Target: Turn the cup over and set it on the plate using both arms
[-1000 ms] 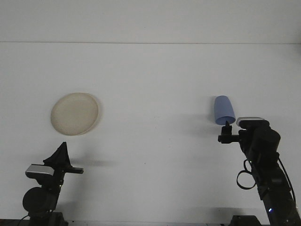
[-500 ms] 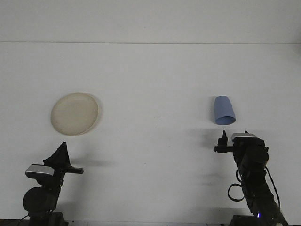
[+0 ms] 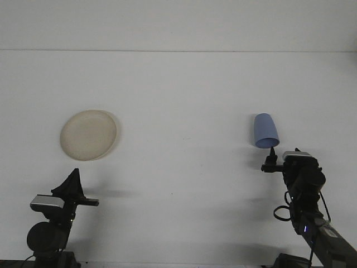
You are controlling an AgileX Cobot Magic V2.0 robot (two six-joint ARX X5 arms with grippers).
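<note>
The blue cup [image 3: 265,130] is on the white counter [image 3: 184,95], over toward the right edge. It has not moved since a moment ago. Its narrow closed end points to the far edge of the counter and its wide end points to the near edge, so its long way runs from far to near. It lies on its side.

The right hand [image 3: 271,159] has come forward again. Half a second ago it was pulled back, apart from the cup. Now its tip is just beside the cup's near rim. The hand is almost fully open, and it holds nothing.

The cream plate [image 3: 89,134] lies flat near the left edge, well apart from the cup. The left hand [image 3: 71,184] stays by the near edge, below the plate, and it is closed.
</note>
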